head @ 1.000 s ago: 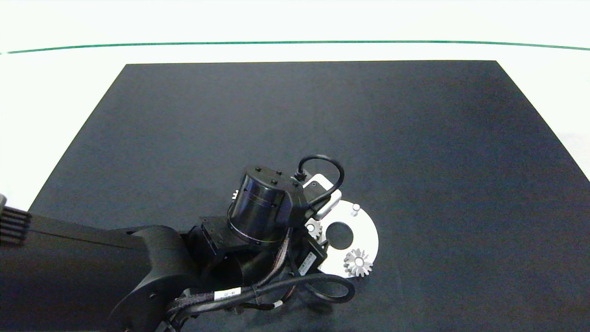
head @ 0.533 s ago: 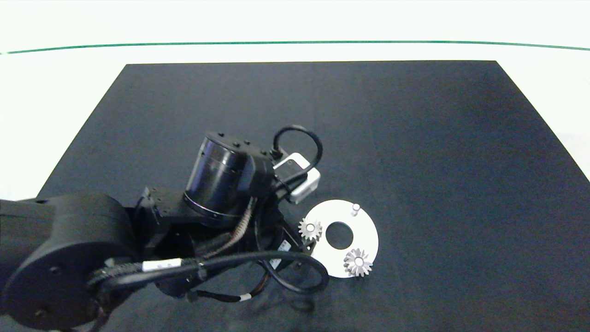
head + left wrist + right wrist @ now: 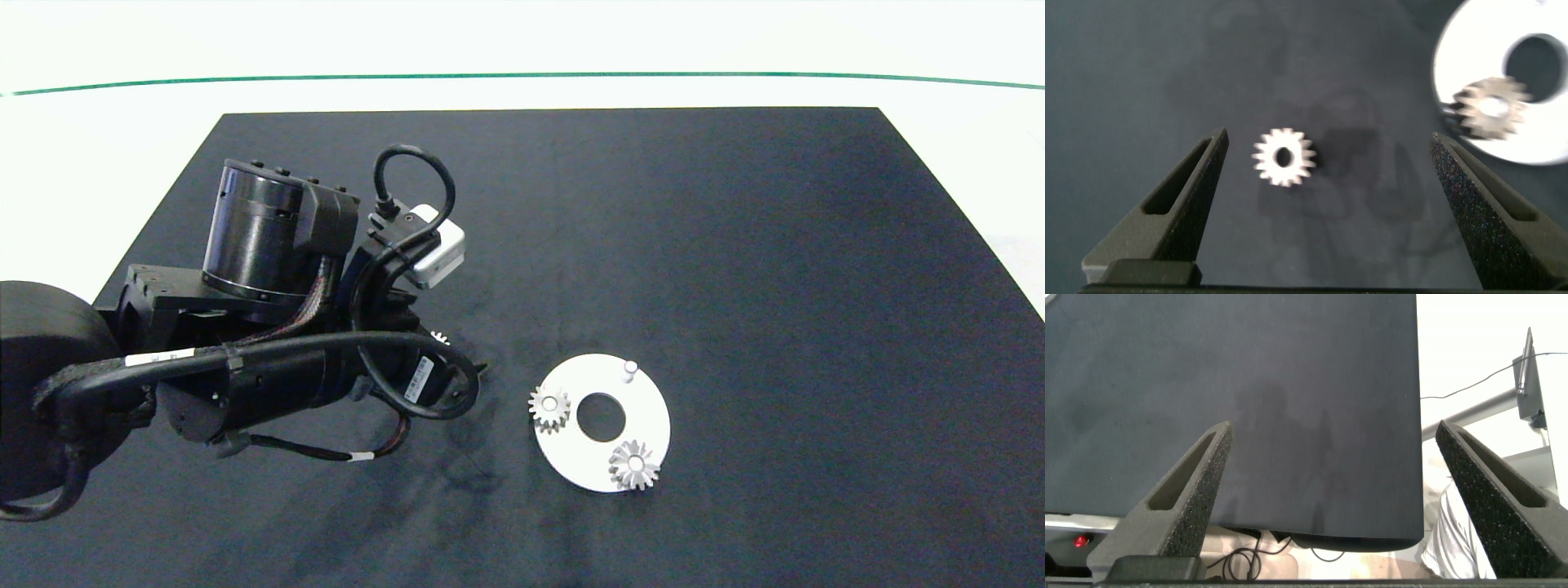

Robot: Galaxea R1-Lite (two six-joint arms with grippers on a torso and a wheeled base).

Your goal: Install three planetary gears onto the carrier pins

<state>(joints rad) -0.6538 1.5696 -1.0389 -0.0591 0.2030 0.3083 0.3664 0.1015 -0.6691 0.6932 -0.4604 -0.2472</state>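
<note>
Left arm over the last loose gear

On the big black mat [image 3: 735,245], the white round disc [image 3: 649,412] lies right of the open left gripper [image 3: 1327,175]; the small silver toothed gear [image 3: 1284,158] lies flat below its fingers, one short silver pin [image 3: 629,371] bare.

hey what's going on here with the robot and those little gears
The robot is fitting planetary gears onto a white carrier disc. Two gears already sit on their pins; the third pin is bare. The left gripper has swung away from the disc and now hangs open over the last loose gear lying flat on the black mat, fingers well above it, not touching. The right gripper is open, idle near the mat's edge, out of the head view.
</note>
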